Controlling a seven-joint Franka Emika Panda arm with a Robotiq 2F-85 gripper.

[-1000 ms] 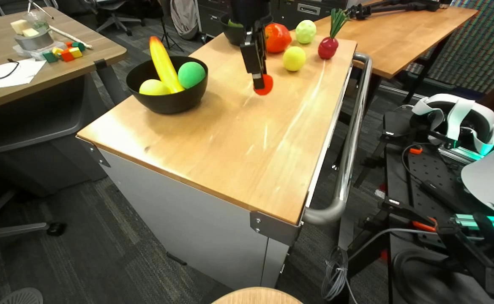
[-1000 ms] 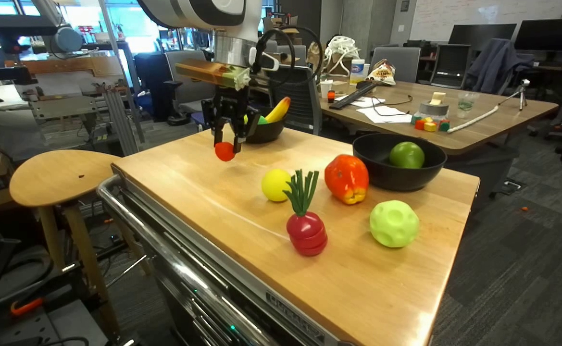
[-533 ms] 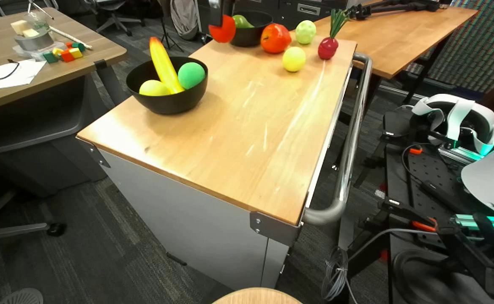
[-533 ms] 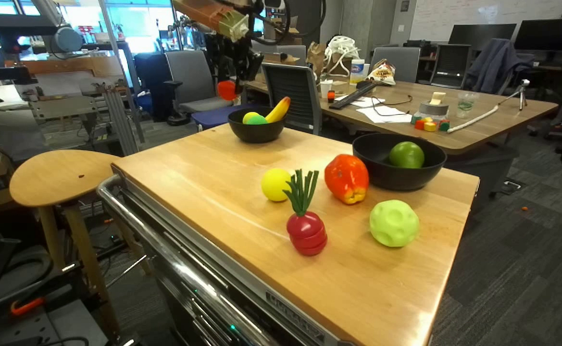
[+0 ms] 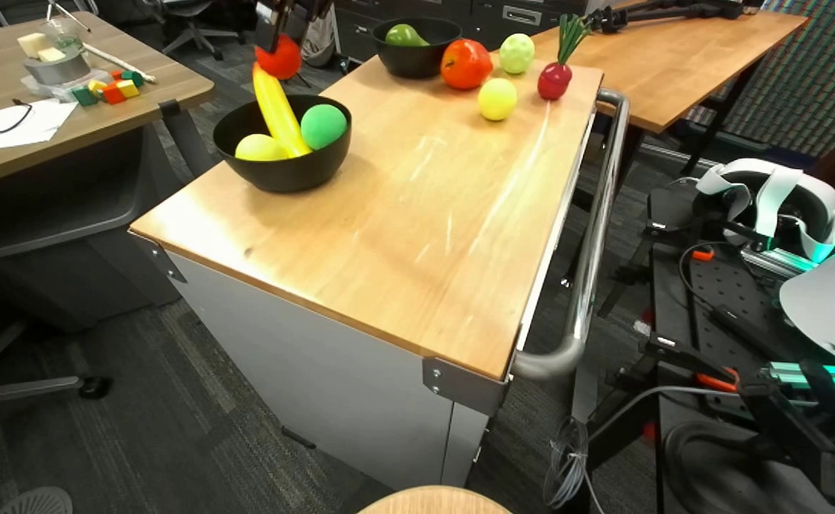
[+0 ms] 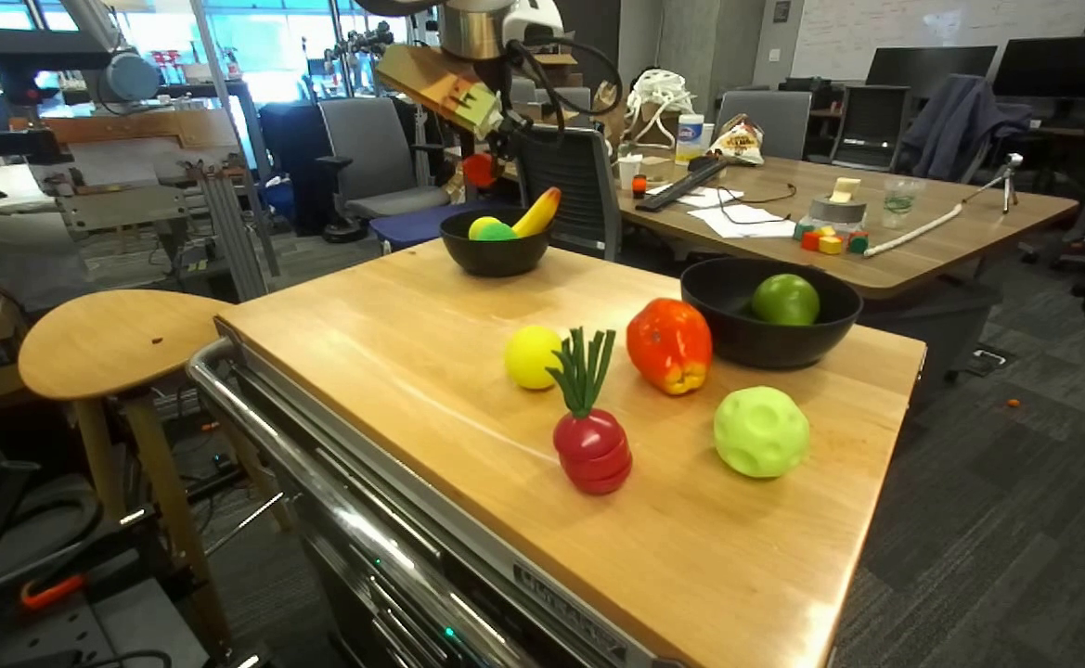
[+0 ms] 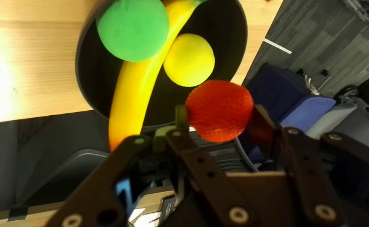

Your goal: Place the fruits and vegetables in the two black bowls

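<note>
Red fruit was pinched in the half-open hand, higher than the black bowl that held the banana; whether squarely over it or past its rim, I couldn't tell.

I'm standing in an office-like robotics lab: in an exterior view a robot arm is hanging near twelve o'clock, chairs are standing by a table between twelve and two, a whiteboard and monitors are showing at two; in an exterior view a headset is resting at three.
</note>
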